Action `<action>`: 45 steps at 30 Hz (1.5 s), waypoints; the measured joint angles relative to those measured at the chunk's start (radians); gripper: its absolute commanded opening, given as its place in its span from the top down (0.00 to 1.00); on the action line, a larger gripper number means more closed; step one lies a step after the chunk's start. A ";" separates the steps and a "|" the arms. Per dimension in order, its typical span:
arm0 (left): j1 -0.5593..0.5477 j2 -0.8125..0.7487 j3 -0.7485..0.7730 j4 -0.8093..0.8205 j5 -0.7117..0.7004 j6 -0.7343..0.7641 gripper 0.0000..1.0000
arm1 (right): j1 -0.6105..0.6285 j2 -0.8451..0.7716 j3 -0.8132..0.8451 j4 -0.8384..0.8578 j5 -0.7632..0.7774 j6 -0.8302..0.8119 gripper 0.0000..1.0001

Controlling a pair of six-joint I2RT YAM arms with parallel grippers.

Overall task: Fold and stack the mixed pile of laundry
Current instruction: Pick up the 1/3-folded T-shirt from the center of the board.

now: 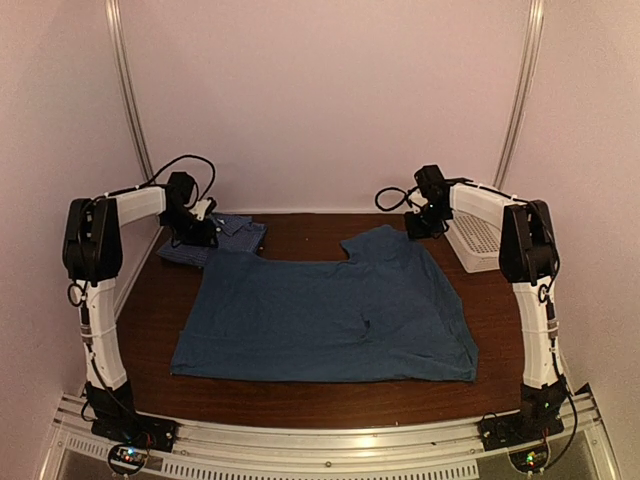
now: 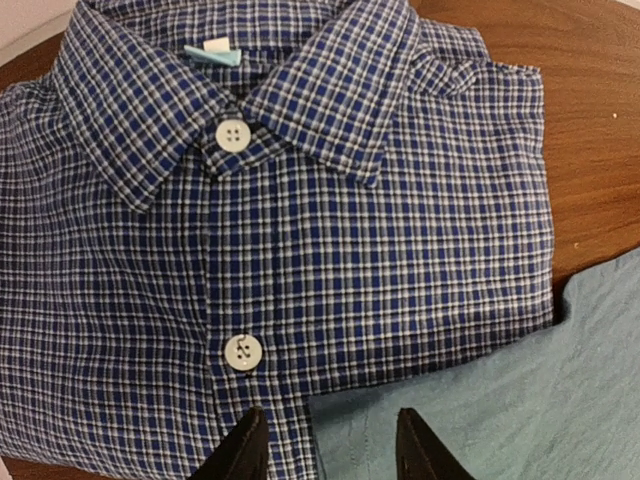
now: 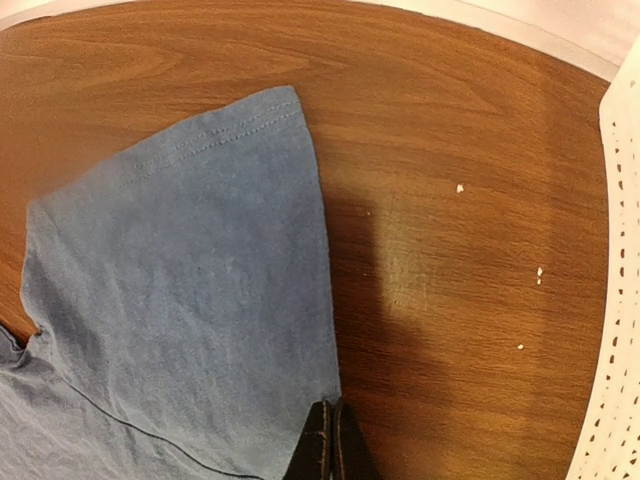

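Standing at the far right edge of the tabletop (image 1: pixel 310 232), the white lattice basket (image 1: pixel 478 240) shows its perforated floor. The teal t-shirt (image 1: pixel 320 310) lies spread flat mid-tabletop, lightly creased, one sleeve reaching toward the back wall. The checked shirt (image 2: pixel 300 230) sits folded and buttoned at the far left corner, touching the t-shirt's edge. The left gripper (image 2: pixel 330 420) hovers over that border, jaws partly apart. The right gripper (image 3: pixel 331 415) is pressed closed at the sleeve's side edge; whether cloth is pinched cannot be told.
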 measured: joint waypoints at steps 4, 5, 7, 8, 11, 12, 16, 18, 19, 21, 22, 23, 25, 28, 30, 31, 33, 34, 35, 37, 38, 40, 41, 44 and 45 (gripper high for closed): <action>0.003 0.039 0.019 -0.009 0.010 0.001 0.55 | -0.005 0.000 -0.008 0.004 -0.006 0.002 1.00; 0.004 0.046 0.024 -0.010 0.012 0.001 0.55 | -0.006 0.000 -0.010 0.005 -0.006 0.002 1.00; 0.007 0.059 0.034 -0.011 0.018 0.002 0.56 | -0.008 0.000 -0.011 0.005 -0.008 0.002 1.00; 0.008 0.065 0.038 -0.012 0.021 0.002 0.56 | -0.009 0.000 -0.011 0.005 -0.008 0.002 1.00; 0.009 0.074 0.041 -0.012 0.028 0.002 0.56 | -0.011 0.000 -0.011 0.006 -0.011 0.002 1.00; 0.009 0.078 0.043 -0.013 0.031 0.001 0.56 | -0.011 0.000 -0.011 0.006 -0.014 0.002 1.00; 0.009 0.093 0.061 -0.014 0.046 0.000 0.66 | -0.014 0.000 -0.011 0.007 -0.019 0.006 1.00; 0.010 0.096 0.063 -0.015 0.056 0.000 0.74 | -0.015 0.000 -0.011 0.007 -0.022 0.009 1.00; 0.011 0.097 0.064 -0.015 0.064 0.001 0.78 | -0.015 0.000 -0.011 0.007 -0.023 0.010 1.00; 0.011 0.098 0.064 -0.015 0.077 0.001 0.86 | -0.016 0.000 -0.011 0.007 -0.026 0.012 1.00; 0.011 0.099 0.066 -0.017 0.083 0.001 0.89 | -0.016 0.000 -0.011 0.007 -0.027 0.014 1.00; 0.011 0.100 0.069 -0.018 0.089 0.000 0.94 | -0.017 0.000 -0.011 0.007 -0.029 0.016 1.00; 0.011 0.100 0.072 -0.019 0.094 0.002 1.00 | -0.018 0.000 -0.011 0.008 -0.030 0.017 1.00; 0.011 0.100 0.074 -0.021 0.096 0.004 1.00 | -0.019 0.000 -0.011 0.007 -0.030 0.017 1.00; 0.011 0.100 0.074 -0.021 0.095 0.004 1.00 | -0.019 -0.002 -0.013 0.009 -0.030 0.018 1.00; 0.011 0.099 0.074 -0.021 0.093 0.004 1.00 | -0.019 -0.006 -0.017 0.010 -0.030 0.018 1.00; 0.012 0.095 0.073 -0.024 0.089 0.004 1.00 | -0.019 -0.022 -0.034 0.011 -0.030 0.020 1.00; 0.012 0.090 0.072 -0.024 0.087 0.004 1.00 | -0.020 -0.035 -0.045 0.013 -0.030 0.021 1.00; 0.012 0.083 0.071 -0.024 0.086 0.004 1.00 | -0.020 -0.051 -0.056 0.013 -0.030 0.021 1.00; 0.012 0.058 0.058 -0.021 0.081 0.003 1.00 | -0.021 -0.095 -0.089 0.021 -0.032 0.024 1.00; 0.012 0.041 0.048 -0.021 0.078 0.003 1.00 | -0.022 -0.117 -0.105 0.026 -0.032 0.026 1.00; 0.012 0.006 0.028 -0.020 0.073 0.003 1.00 | -0.023 -0.158 -0.137 0.040 -0.034 0.029 1.00; 0.012 -0.014 0.016 -0.019 0.072 0.003 1.00 | -0.023 -0.182 -0.159 0.048 -0.034 0.029 1.00; 0.012 -0.070 -0.020 -0.014 0.072 0.003 1.00 | -0.024 -0.230 -0.206 0.064 -0.038 0.033 1.00; 0.012 -0.084 -0.032 -0.012 0.072 0.003 1.00 | -0.024 -0.242 -0.221 0.070 -0.040 0.034 1.00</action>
